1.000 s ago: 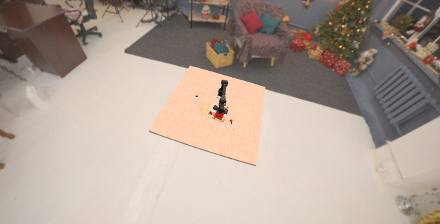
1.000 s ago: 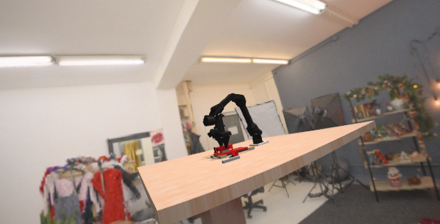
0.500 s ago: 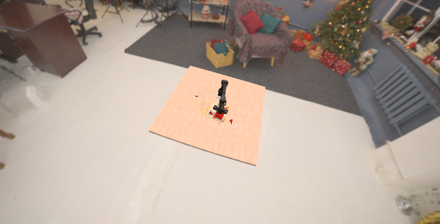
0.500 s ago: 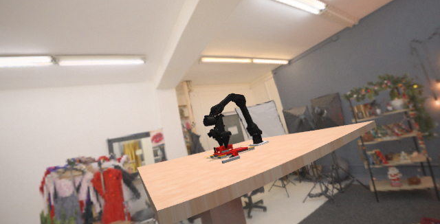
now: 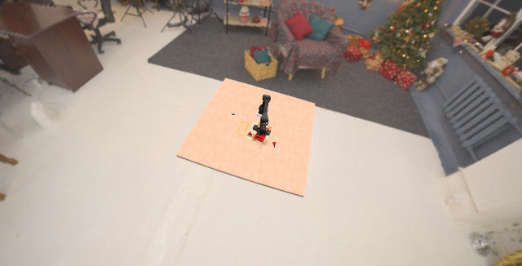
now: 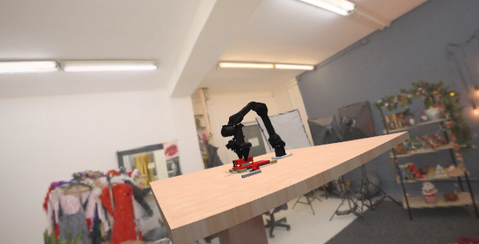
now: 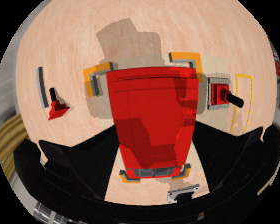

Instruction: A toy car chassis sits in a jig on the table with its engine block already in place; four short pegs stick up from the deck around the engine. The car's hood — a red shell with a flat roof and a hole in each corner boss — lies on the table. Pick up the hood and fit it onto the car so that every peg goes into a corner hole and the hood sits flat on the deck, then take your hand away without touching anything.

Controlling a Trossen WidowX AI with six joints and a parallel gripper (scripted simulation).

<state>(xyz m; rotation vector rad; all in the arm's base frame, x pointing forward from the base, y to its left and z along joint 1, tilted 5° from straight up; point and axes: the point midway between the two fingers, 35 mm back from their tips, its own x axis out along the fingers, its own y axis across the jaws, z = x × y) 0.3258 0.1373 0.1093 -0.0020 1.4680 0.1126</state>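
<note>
The red hood (image 7: 156,107) fills the middle of the wrist view, roof up. My gripper (image 7: 155,125) (image 6: 245,157) is shut on it, one black finger along each side. The hood is over the jig, whose orange and grey corner brackets (image 7: 193,56) show around it in the wrist view. The chassis is mostly hidden under the hood; a red and grey end of the car (image 7: 153,173) shows at the bottom of the wrist view. The pegs, the engine block and the corner holes are hidden. I cannot tell whether the hood touches the deck.
A red part with a black pin (image 7: 220,94) stands in a grey holder right of the jig. A yellow outline (image 7: 244,75) lies beyond it. Left are a small red part with a black stem (image 7: 58,110) and a grey bar (image 7: 42,86). A metallic piece (image 7: 183,193) lies near the bottom.
</note>
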